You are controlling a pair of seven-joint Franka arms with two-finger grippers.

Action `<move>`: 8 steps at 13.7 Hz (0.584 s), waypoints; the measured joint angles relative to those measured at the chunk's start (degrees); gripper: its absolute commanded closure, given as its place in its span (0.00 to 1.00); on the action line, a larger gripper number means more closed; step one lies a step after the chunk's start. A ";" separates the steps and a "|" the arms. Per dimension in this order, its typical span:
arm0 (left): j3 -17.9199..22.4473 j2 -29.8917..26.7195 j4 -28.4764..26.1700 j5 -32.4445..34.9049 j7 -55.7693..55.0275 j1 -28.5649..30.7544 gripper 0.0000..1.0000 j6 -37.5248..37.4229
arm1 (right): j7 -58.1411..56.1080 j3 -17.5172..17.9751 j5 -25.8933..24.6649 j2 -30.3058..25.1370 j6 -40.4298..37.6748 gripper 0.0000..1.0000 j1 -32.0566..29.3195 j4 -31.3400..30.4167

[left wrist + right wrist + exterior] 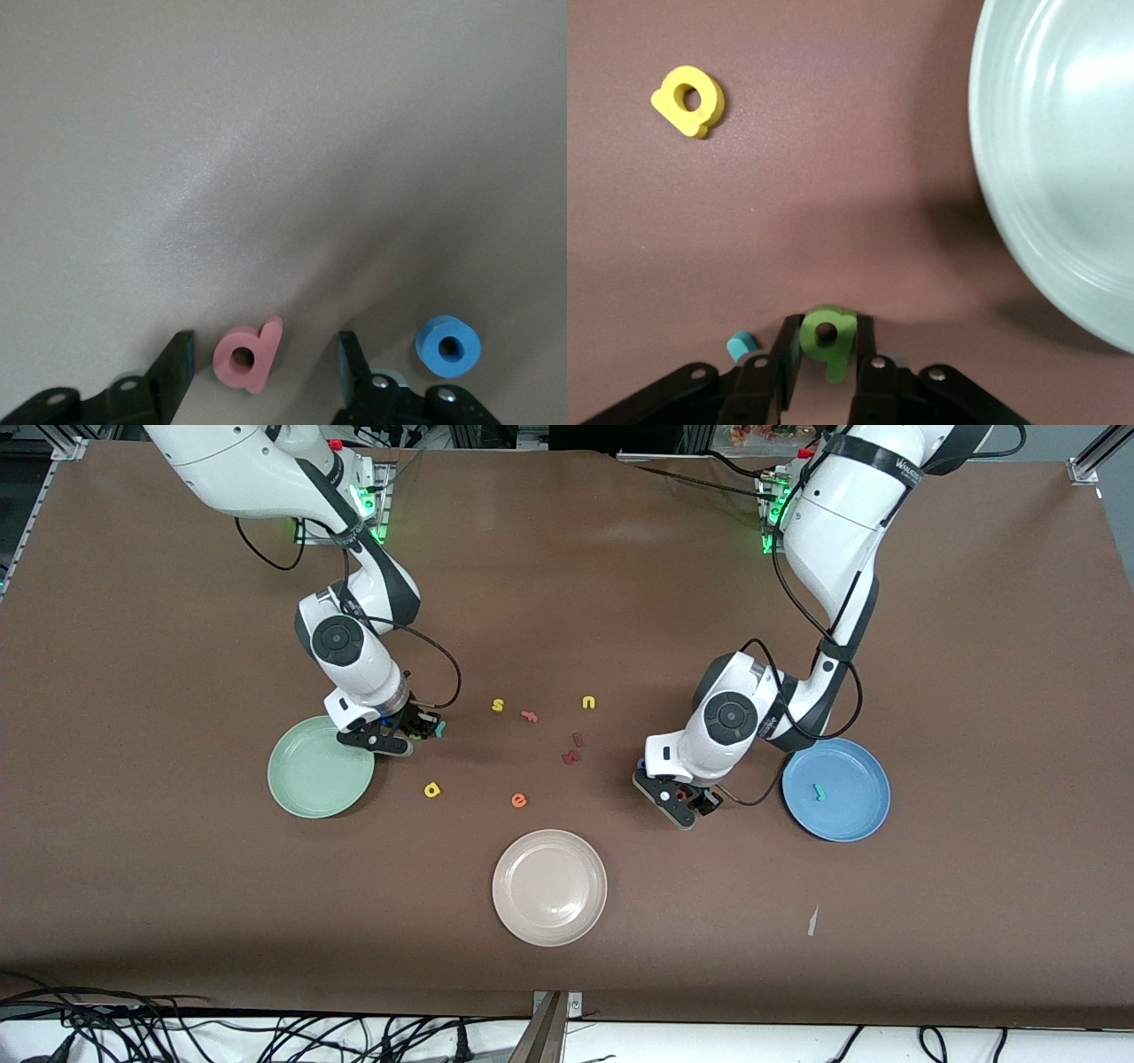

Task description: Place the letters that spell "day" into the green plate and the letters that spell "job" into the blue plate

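Gripping now: your right gripper [826, 367] is pinching the small olive-green foam bowl-and-stem letter [827, 341] on the brown table [177, 886], beside the round pale mint-green plate [306, 797].
Left gripper [261, 372]: it is standing spread around the salmon-red foam bowl-and-stem letter [247, 355], fingers [177, 367] apart from it.
Blue foam ring [448, 345]: lying just beside that letter.
Yellow foam bowl-and-stem letter [431, 789]: you are seeing it near the mint plate.
Round medium-blue plate [850, 819]: holding the teal hook-shaped letter [818, 791].
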 measured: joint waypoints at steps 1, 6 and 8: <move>0.02 -0.17 0.00 0.00 0.00 0.00 0.62 0.09 | 0.00 -0.01 -0.01 0.00 0.00 0.80 0.01 0.00; 0.09 -0.42 0.00 0.00 0.00 0.15 0.96 0.14 | -0.79 -1.24 -0.77 -0.25 -1.71 0.79 -0.03 1.33; 0.48 -0.50 0.14 0.00 -0.17 1.38 0.98 -0.33 | -3.98 -2.23 -0.81 -1.39 -7.21 0.79 -0.31 4.06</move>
